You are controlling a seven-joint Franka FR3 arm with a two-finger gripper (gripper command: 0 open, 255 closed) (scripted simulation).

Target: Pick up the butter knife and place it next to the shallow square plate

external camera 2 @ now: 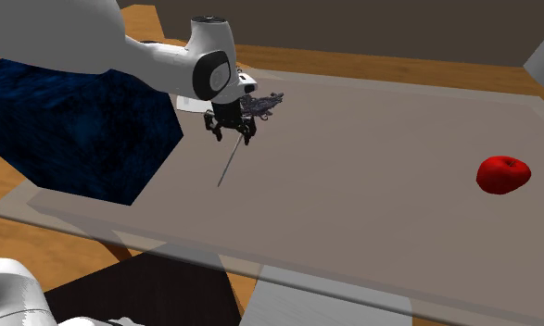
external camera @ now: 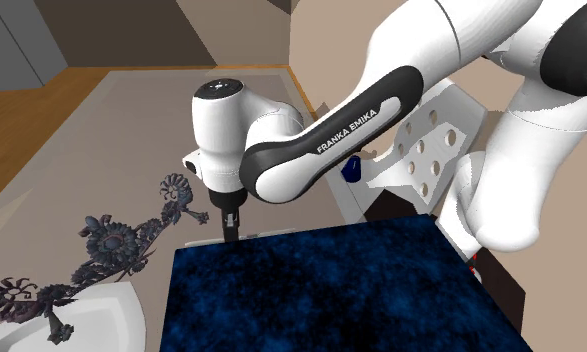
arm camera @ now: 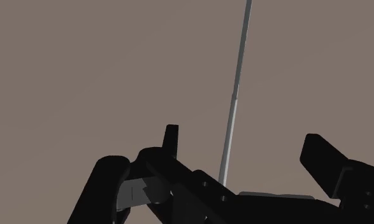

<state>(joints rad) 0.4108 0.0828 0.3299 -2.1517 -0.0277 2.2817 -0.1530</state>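
**Grey knife lies ungripped: the grasp is the step in hand**

The butter knife (arm camera: 233, 114), a thin grey sliver, lies flat on the brown-grey table (external camera 2: 372, 185). In the second exterior view it sits left of centre, one end under the gripper (external camera 2: 229, 132) and the rest running towards the lower edge of the frame. In the wrist view it passes between the black fingers (arm camera: 171, 140), which stand apart and touch neither side of it, so nothing is held.

I judge you are at the grasp, before any lift. Your next move calls for a straight descent until the fingertips bracket the knife at table level, then a close across its narrow width. A thing this thin may slip if you close too high. After that you carry it to the white square plate (external camera: 111, 315), at the lower left of the shoulder view beside a dark ornate spray (external camera: 111, 245).

Take the clearance between knife and fingers from the wrist view. Go to the shoulder view for the plate. The second exterior view gives you the knife's lie on the table, and a red apple (external camera 2: 503, 174) at far right, well apart.
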